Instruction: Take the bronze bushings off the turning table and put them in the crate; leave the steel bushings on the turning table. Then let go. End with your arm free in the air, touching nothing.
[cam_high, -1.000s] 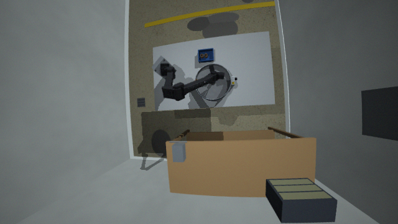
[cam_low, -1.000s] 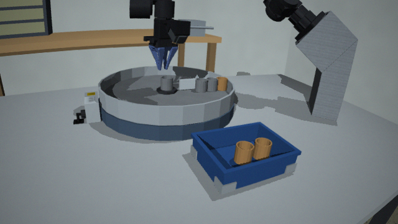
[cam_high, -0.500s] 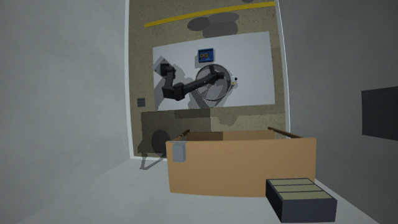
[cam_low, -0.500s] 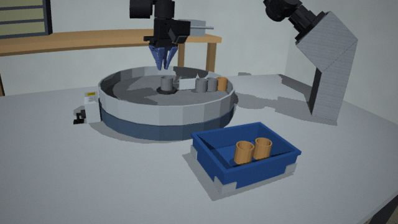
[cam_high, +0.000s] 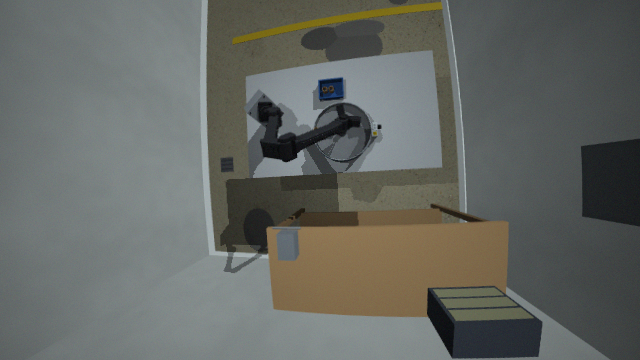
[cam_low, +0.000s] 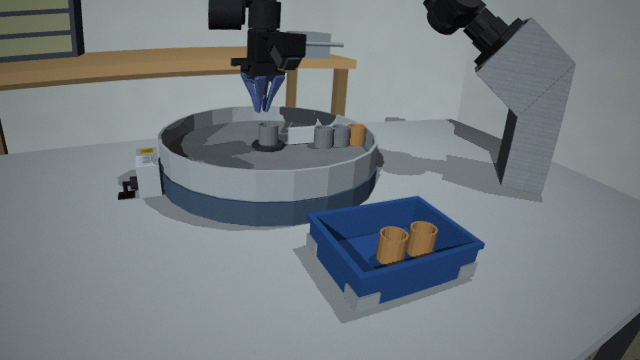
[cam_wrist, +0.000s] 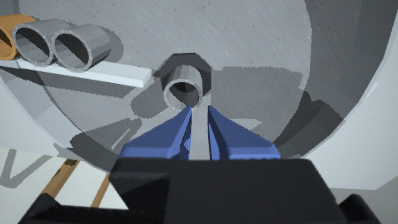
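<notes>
A bronze bushing (cam_low: 357, 135) (cam_wrist: 11, 24) stands on the turning table (cam_low: 270, 186) (cam_wrist: 250, 30) at the end of a row, beside two steel bushings (cam_low: 323, 137) (cam_wrist: 100, 44). Another steel bushing (cam_low: 268, 134) (cam_wrist: 194, 75) stands on the dark hub at the middle. My gripper (cam_low: 262, 110) (cam_wrist: 199, 111) is above the turning table near this middle bushing, pointing down, with a narrow empty gap between its blue fingertips. Two bronze bushings (cam_low: 392, 248) (cam_high: 324, 90) stand upright in the blue crate (cam_low: 425, 272) (cam_high: 331, 79). The arm hides my fingertips in the top view.
A white bar (cam_low: 301, 135) (cam_wrist: 110, 73) lies along the row of bushings on the turning table. The turning table has a raised rim wall around it. A small white box (cam_low: 148, 175) with a black knob is on its outer side. The arm's grey base bracket (cam_low: 530, 110) stands on the table top.
</notes>
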